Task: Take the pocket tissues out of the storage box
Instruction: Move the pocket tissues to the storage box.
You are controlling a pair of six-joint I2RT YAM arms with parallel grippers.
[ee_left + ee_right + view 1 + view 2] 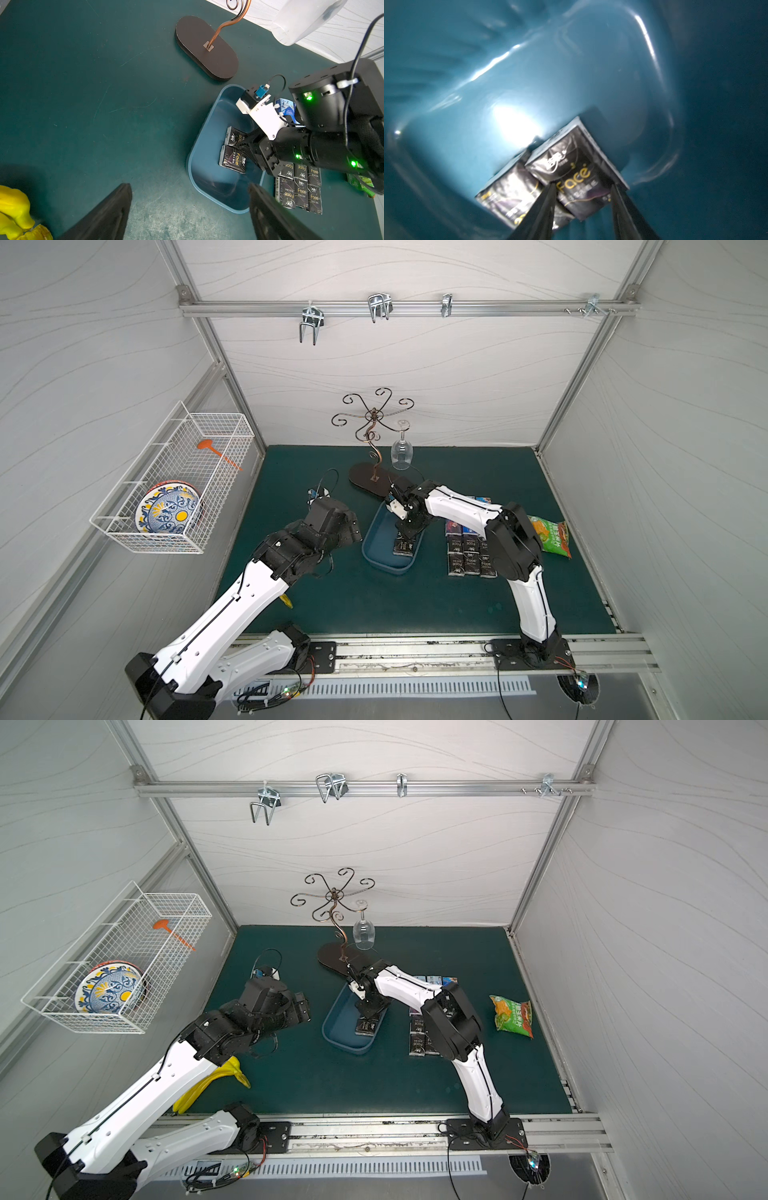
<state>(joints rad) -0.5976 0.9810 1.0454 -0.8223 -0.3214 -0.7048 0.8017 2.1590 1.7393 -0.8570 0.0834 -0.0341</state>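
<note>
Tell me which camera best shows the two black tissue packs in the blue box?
The left wrist view: both packs show nearly whole in the storage box. The right wrist view is closer, but the right gripper cuts them off; in both top views it covers part of them.

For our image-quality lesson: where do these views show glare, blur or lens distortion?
Right wrist view: white glare on the box floor, its rim smeared, the pack lettering readable. Left wrist view: bananas soft at the corner. In both top views: even light, frame posts splay outward.
</note>
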